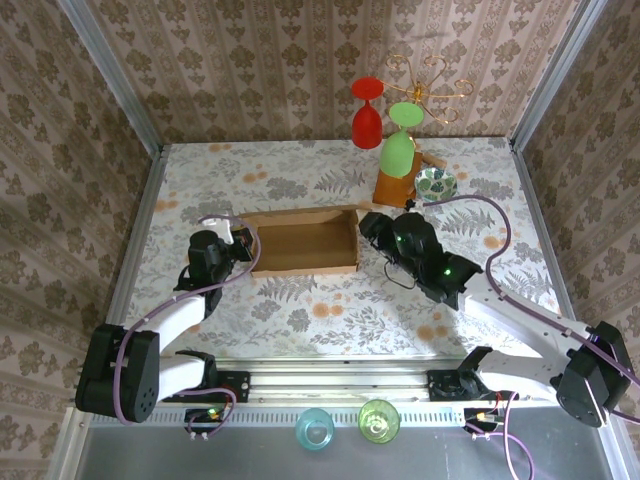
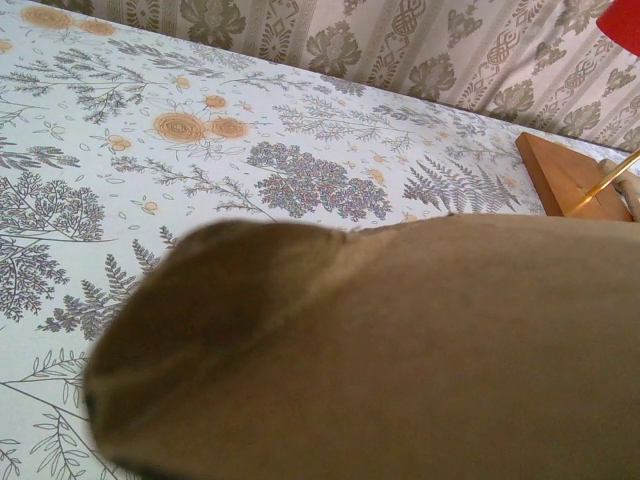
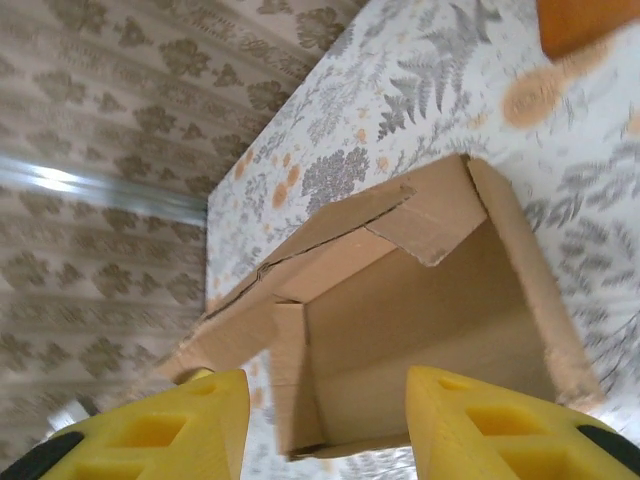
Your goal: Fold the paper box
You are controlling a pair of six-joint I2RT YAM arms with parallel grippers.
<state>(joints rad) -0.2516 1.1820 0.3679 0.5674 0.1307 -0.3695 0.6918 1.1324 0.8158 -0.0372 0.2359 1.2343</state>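
A table (image 1: pixel 300 310) with a flowery cloth is seen from above. The paper box (image 1: pixel 305 242) is laid near the middle of it. Its top is open and its long walls are stood up. In the right wrist view a flap is seen bent inward at one far corner.

The left arm (image 1: pixel 175 320) is stretched from its base at the near edge to the left end of the box. The right arm (image 1: pixel 520 310) is stretched from its base to the right end of the box.

The left gripper (image 1: pixel 238 245) is set right at the box's left wall and is closed tight. In the left wrist view brown cardboard is seen very close and blurry, so it cannot be told if the wall is pinched.

The right gripper (image 1: pixel 368 228) is held just beside the box's right end. Its yellow fingers (image 3: pixel 170 430) are spread apart and nothing is held between them.

Behind the box, a wooden stand (image 1: pixel 395 187) is placed, with a green glass (image 1: pixel 399 145), a red glass (image 1: pixel 367 110) and a small bowl (image 1: pixel 436 183) near it.
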